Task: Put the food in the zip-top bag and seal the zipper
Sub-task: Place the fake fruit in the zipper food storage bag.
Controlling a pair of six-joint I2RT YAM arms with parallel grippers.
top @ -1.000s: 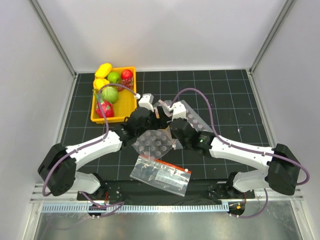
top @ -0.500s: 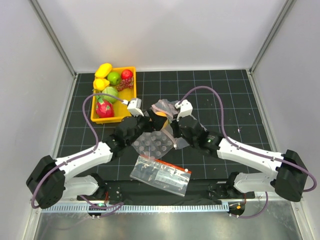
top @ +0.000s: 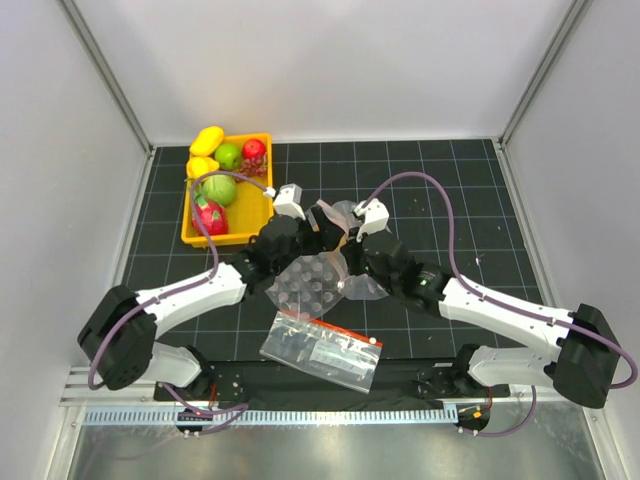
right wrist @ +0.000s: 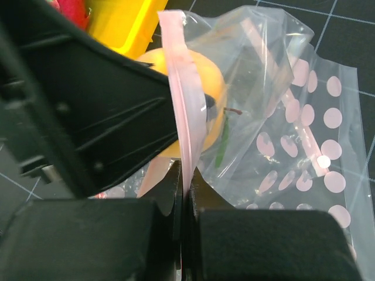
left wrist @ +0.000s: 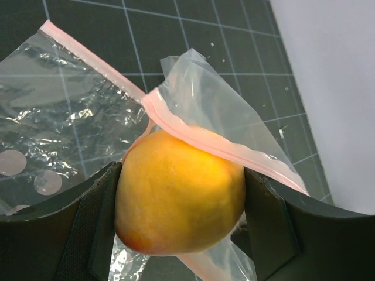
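1. L gripper (left wrist: 181, 181): jaws set wide and clamped on the orange peach (left wrist: 176, 205), one finger per side. In the left wrist view we see no gap btwn fingers and fruit.

2. R gripper (right wrist: 184, 188): jaws narrow, pinched on one lip of the zipper (right wrist: 179, 105). The pink strip runs straight up from the fingertips, edge-on to the wrist cam.

3. Peach position: at the mouth of the zip-top bag (right wrist: 258, 82). The pink lip lies across the top of the fruit. Part of the peach shows through the clear film, so we rate it as partly inside.

4. Bag position: held btwn the two grippers, over the mat (top: 450, 190) near its centre, a little toward the far edge.

5. Toward the near edge from the bag, the bubble sheet (top: 310, 285) lies flat. Closer to the near edge lies the printed bag (top: 322, 350) w/ red band.

6. Far-left corner: yellow tray (top: 252, 208) holds other food, incl. green apple (top: 229, 155), bigger green fruit (top: 220, 189), lemon-like pieces (top: 207, 139), a red fruit (top: 254, 149) and a pink-red fruit (top: 209, 216).
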